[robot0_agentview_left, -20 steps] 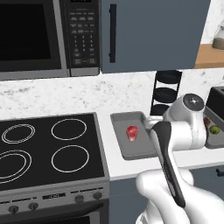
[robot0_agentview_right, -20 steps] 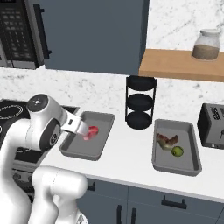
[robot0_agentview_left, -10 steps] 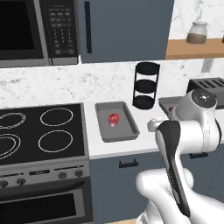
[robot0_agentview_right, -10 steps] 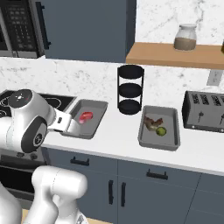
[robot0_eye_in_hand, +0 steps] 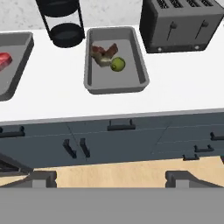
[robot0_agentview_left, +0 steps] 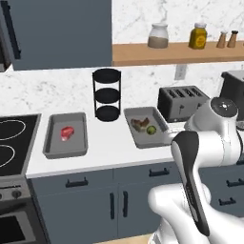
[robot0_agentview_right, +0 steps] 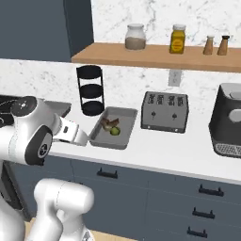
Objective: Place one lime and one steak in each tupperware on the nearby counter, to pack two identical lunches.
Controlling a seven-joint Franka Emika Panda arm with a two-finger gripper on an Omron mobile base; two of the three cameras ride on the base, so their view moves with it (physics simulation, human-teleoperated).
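Counter (robot0_eye_in_hand: 183,92) sits up ahead of the open, empty gripper (robot0_eye_in_hand: 109,179). The left tupperware (robot0_agentview_left: 50,143) holds just a steak (robot0_agentview_left: 66,132), off to the left, and needs a lime.

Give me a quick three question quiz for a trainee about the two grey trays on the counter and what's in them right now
1. True or false: the tupperware beside the stove holds both a steak and a lime.
2. Multiple choice: the black rack stands (a) between the two trays, (b) on the toaster, (c) on the shelf.
3. Fill in: the lime lies in the right-hand tupperware next to a darker ____.

Key: 1. False, only the red steak is there. 2. (a). 3. steak.
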